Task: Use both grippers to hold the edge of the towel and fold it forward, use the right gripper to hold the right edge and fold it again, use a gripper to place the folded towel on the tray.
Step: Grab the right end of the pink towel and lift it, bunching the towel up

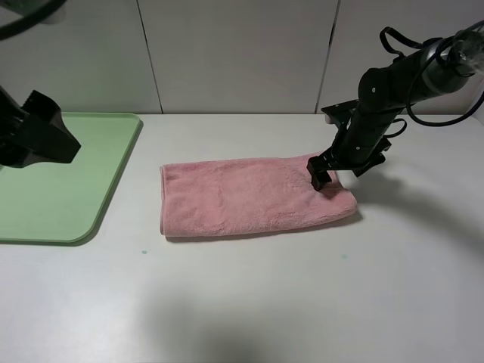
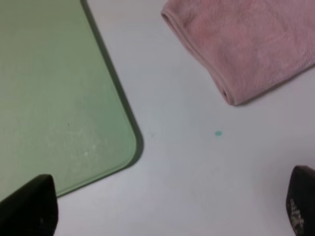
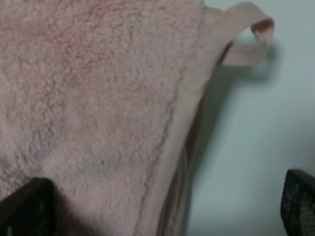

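Exterior high: right gripper [image 1: 321, 174] low over the far right corner of the towel [image 1: 249, 197], which lies folded on the table [image 1: 242, 302]. Right wrist: jaws spread wide, one finger [image 3: 27, 206] over the pile, the other beyond the hem [image 3: 189, 113]; contact unclear. Corner loop [image 3: 251, 37] just ahead. Left gripper [image 1: 53, 140] also spread, above the tray [image 1: 68, 204], towel well apart.

left gripper [image 2: 165, 209] sits off to its side, jaws wide apart; right arm [image 1: 378, 98] bent down, right gripper [image 1: 321, 175] low, jaws spread too
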Controlling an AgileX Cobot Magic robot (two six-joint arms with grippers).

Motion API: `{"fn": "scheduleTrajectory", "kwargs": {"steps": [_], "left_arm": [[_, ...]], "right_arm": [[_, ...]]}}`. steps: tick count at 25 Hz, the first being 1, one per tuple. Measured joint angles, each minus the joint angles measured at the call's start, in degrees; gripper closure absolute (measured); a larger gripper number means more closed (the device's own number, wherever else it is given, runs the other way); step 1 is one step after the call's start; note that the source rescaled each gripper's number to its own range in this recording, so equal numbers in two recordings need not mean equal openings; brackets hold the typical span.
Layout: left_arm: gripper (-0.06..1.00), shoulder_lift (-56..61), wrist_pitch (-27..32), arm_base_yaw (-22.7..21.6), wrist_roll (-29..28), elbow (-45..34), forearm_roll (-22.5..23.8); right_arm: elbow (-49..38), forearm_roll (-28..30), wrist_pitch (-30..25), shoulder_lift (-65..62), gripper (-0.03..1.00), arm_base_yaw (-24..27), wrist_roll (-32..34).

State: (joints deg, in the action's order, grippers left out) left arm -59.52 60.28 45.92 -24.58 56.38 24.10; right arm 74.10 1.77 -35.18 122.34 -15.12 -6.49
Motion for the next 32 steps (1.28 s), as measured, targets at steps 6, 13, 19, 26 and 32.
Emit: {"fn": "scheduleTrajectory", "kwargs": {"steps": [6,13,19,26,32], "left_arm": [[0.04,0.0,0.2,0.1,0.0,0.0,0.0],[0.04,0.0,0.2,0.2,0.0,0.0,0.0],[0.04,0.0,-0.4,0.2,0.0,0.0,-0.1],[0.04,0.0,-0.5,0.2,0.0,0.0,-0.1],[0.04,0.0,-0.5,0.2,0.0,0.0,-0.1]], "right_arm": [[0.6,-1.8,-1.0,1.3,-0.03,0.6,-0.1],[1.1,-4.8,-2.0,2.5,-0.03,1.0,-0.4],[1.2,-6.5,-2.4,2.5,-0.03,1.2,-0.9],[1.2,-7.3,-3.0,2.5,0.02,1.2,-0.9],[1.2,-9.7,-3.1,2.5,0.30,1.2,-0.8]]}}
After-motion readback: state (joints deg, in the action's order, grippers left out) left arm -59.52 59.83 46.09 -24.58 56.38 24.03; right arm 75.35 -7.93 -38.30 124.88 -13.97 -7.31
